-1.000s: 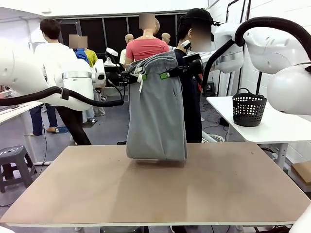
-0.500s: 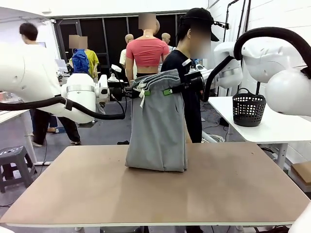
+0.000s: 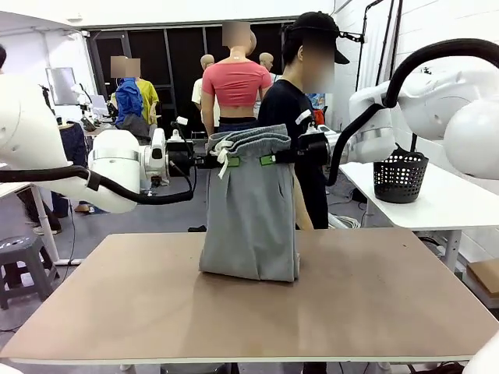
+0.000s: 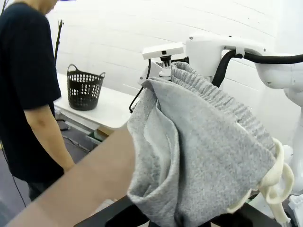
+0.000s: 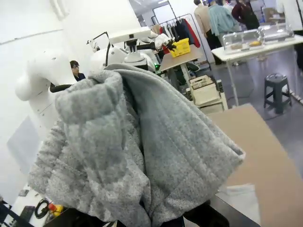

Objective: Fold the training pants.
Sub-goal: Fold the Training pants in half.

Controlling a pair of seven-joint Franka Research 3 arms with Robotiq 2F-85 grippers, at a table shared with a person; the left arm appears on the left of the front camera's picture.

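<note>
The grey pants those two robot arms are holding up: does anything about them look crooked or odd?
Slightly. The training pants hang from the left gripper and right gripper, which pinch the waistband close together, so it bunches into a hump. The bottom edge rests straight on the table, and the white drawstring dangles loose.

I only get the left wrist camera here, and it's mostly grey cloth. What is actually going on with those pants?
Observer: From the front, both arms hold the training pants up by the waistband: left gripper and right gripper close together.
Operator: Are they hanging in the air?
Observer: No, the bottom edge rests on the table, quite straight.
Operator: And the person beside me?
Observer: The person stands right behind the pants at the far edge.
</note>
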